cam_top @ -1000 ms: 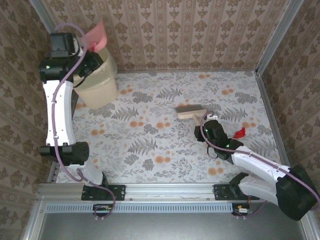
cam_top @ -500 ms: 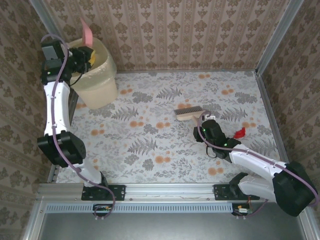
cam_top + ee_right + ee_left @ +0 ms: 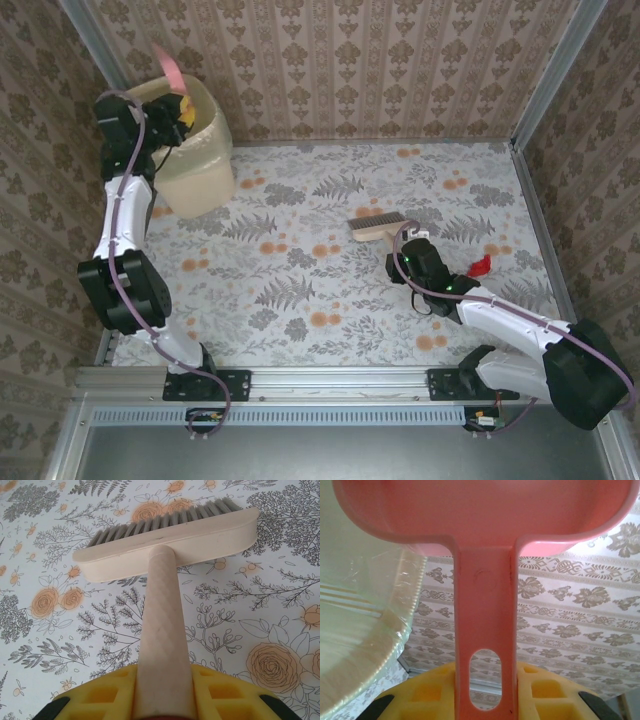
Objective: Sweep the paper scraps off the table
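My left gripper [image 3: 178,106] is raised at the back left corner, shut on the handle of the pink dustpan [image 3: 168,64], which stands up over the bin [image 3: 198,150]. In the left wrist view the dustpan [image 3: 485,595] rises from between my yellow fingers [image 3: 420,695], with the left gripper [image 3: 485,700] clamped on its handle. My right gripper [image 3: 408,252] is low over the table [image 3: 300,330], shut on the handle of a beige brush [image 3: 380,224]. The brush [image 3: 170,545] points its bristles forward, away from the right gripper [image 3: 165,700]. One red paper scrap [image 3: 480,266] lies just right of the right arm.
The bin [image 3: 355,630] has a clear plastic liner and stands at the table's back left. Patterned walls close in the back and both sides. A metal rail [image 3: 320,385] runs along the near edge between the arm bases.
The left arm has swung back toward the corner, turning the dustpan from tipped over the bin's mouth to upright and edge-on. The right arm and brush have barely moved.
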